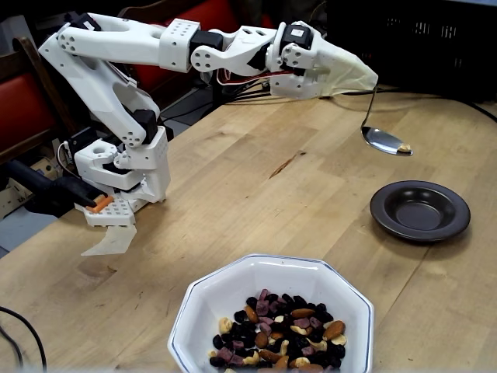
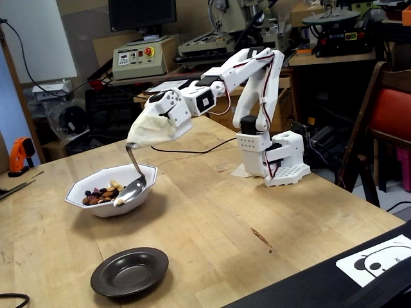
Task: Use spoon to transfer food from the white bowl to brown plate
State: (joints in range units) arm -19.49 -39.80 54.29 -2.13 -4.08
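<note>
My gripper [image 1: 363, 81] [image 2: 137, 142], wrapped in a white tip, is shut on the thin handle of the silver spoon [image 1: 386, 141] [image 2: 131, 190]. The spoon hangs in the air, level, with one pale piece of food [image 1: 404, 147] at its tip. The brown plate [image 1: 458, 221] [image 2: 103, 282] lies empty on the table, below and nearer the camera than the spoon in a fixed view. The white bowl [image 1: 233, 276] [image 2: 103, 208] holds a heap of mixed nuts and raisins [image 1: 279, 330] [image 2: 106, 191].
The arm's base [image 1: 124, 175] [image 2: 273, 160] stands at the table's edge, with a loose white part [image 1: 109, 241] beside it. A black crate [image 1: 411, 39] and cables lie behind. A black mat with a panda sticker [image 2: 376, 260] covers the near corner.
</note>
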